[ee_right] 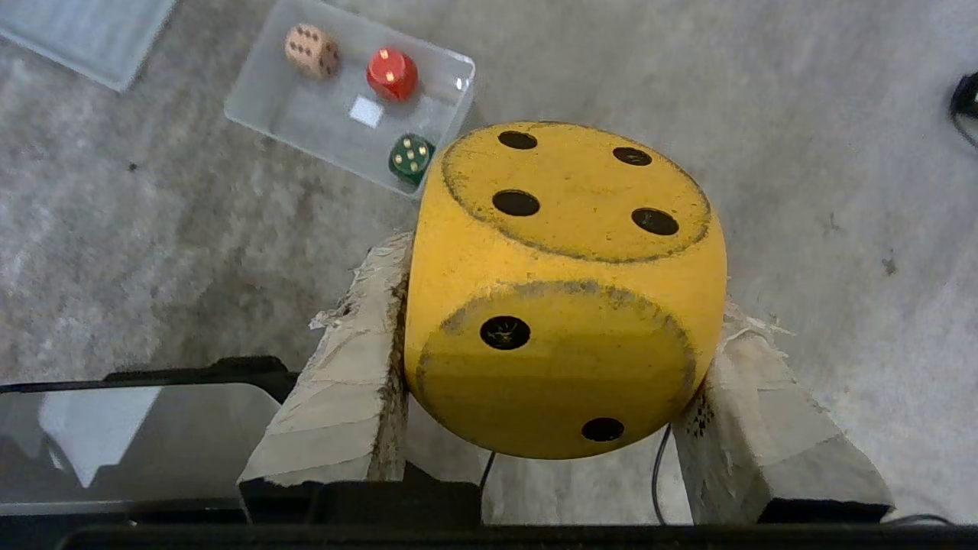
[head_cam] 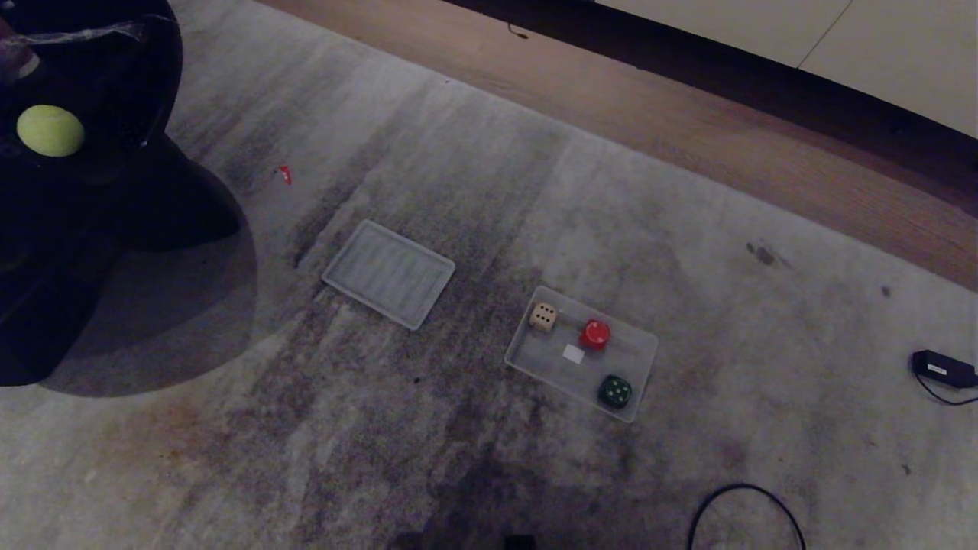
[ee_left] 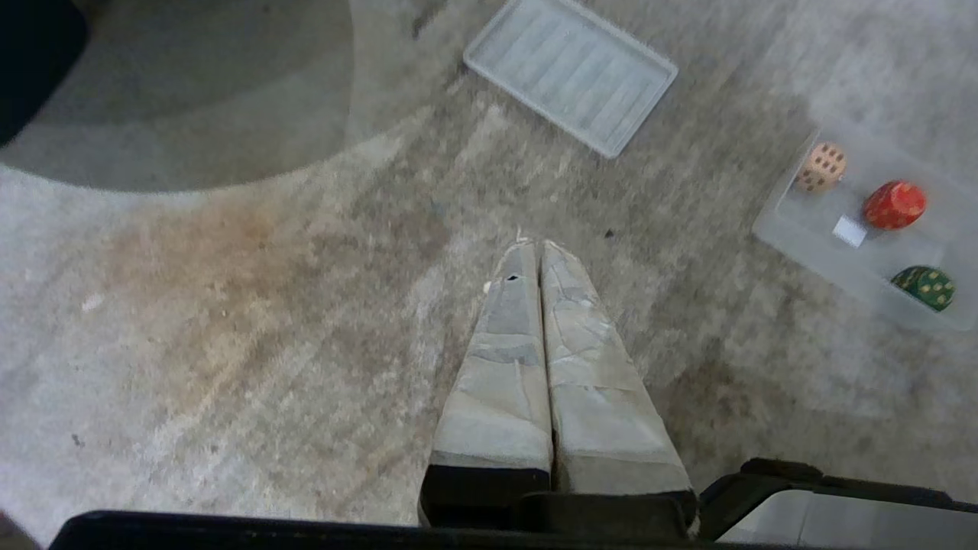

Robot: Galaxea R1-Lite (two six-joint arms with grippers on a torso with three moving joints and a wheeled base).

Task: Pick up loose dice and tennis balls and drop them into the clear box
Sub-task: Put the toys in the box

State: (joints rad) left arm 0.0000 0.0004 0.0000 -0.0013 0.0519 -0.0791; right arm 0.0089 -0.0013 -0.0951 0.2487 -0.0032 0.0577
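With the right gripper (ee_right: pixel 561 351) clamping the yellow die (ee_right: pixel 565 283) and the left gripper (ee_left: pixel 539 256) pressed closed and empty, a release short of the clear box (ee_right: pixel 260 107) at 11 o'clock risks the die rolling off across the carpet (ee_right: pixel 802 114).

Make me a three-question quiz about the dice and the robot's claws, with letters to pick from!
1. Where is the tennis ball?
A. In the clear box
B. On the dark seat, far from the box
C. On the ribbed lid

2. How many dice lie in the clear box?
A. One
B. Three
C. Five

3. What is the right claw doing?
A. Gripping the yellow die
B. Hanging empty
C. Holding the lid

Answers:
1 B, the ball sits on the dark seat at the head view's left edge.
2 B, the beige die, red die and green die are inside.
3 A, the yellow die sits squeezed between its fingers, while the left claw is shut on nothing.
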